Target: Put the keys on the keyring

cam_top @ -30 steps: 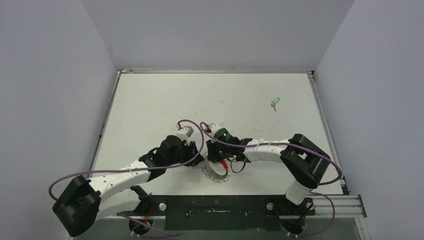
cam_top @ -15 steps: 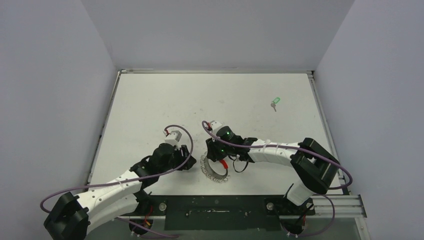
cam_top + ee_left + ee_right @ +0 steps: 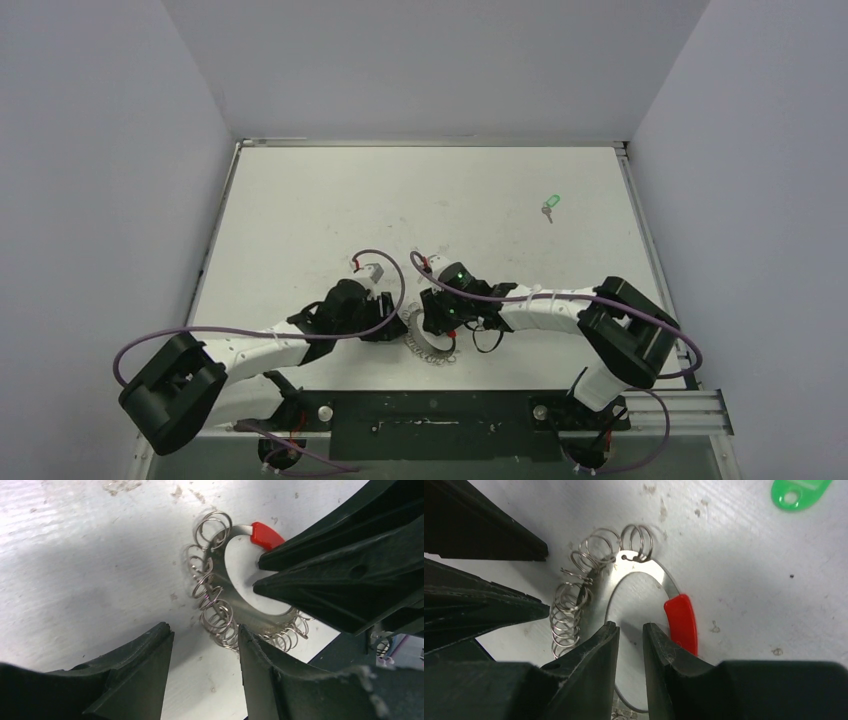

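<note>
The keyring (image 3: 430,343) lies near the table's front edge: a flat silvery band threaded with several small wire rings, plus one red segment (image 3: 265,534). It also shows in the right wrist view (image 3: 574,605), red segment (image 3: 681,622) on the right. My left gripper (image 3: 205,640) is open and low on the table, its right finger (image 3: 265,670) touching the ring's near side; it holds nothing. My right gripper (image 3: 630,630) is over the ring's inside with its jaws a narrow gap apart and nothing between the tips. The keys with the green tag (image 3: 549,204) lie far right at the back.
The green tag (image 3: 799,490) shows at the top edge of the right wrist view. Both grippers (image 3: 395,325) (image 3: 440,318) crowd the ring from opposite sides. Purple cables loop over both arms. Grey walls enclose the table on three sides.
The left gripper pulled back to the left, then came back up against the ring's left side. The right gripper shifted slightly toward the front over the ring. The keys have not moved.
</note>
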`<act>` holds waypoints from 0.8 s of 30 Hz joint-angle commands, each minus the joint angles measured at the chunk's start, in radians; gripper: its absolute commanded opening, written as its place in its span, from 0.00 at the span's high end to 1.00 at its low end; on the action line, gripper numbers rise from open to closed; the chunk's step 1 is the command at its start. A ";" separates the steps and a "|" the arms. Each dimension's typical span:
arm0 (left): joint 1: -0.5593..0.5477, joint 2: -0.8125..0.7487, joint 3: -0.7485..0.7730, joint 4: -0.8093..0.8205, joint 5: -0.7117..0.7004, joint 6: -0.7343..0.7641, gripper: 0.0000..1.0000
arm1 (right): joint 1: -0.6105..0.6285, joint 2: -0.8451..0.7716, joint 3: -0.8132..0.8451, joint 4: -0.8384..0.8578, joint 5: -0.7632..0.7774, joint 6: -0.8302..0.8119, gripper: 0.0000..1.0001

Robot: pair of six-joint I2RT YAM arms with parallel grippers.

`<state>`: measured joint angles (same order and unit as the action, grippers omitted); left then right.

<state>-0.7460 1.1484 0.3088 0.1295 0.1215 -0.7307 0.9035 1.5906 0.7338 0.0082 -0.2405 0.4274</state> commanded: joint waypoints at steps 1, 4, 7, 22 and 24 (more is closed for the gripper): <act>0.008 0.065 0.046 0.142 0.062 -0.017 0.51 | -0.006 -0.062 -0.027 0.014 -0.020 0.015 0.73; 0.009 0.104 0.059 0.177 0.067 -0.014 0.51 | -0.007 -0.061 -0.038 0.004 -0.039 0.009 0.69; 0.009 0.137 0.082 0.194 0.067 0.002 0.53 | -0.006 -0.061 -0.065 0.038 -0.066 0.034 0.65; 0.006 0.094 0.134 0.167 0.126 0.066 1.00 | -0.013 -0.055 -0.072 0.105 -0.077 0.089 0.55; 0.006 0.064 0.132 0.144 0.126 0.082 1.00 | -0.017 -0.056 -0.069 0.108 -0.076 0.093 0.53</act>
<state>-0.7425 1.2797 0.4099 0.2642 0.2222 -0.6903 0.8970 1.5558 0.6563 0.0765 -0.3210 0.5076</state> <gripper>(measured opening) 0.007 0.454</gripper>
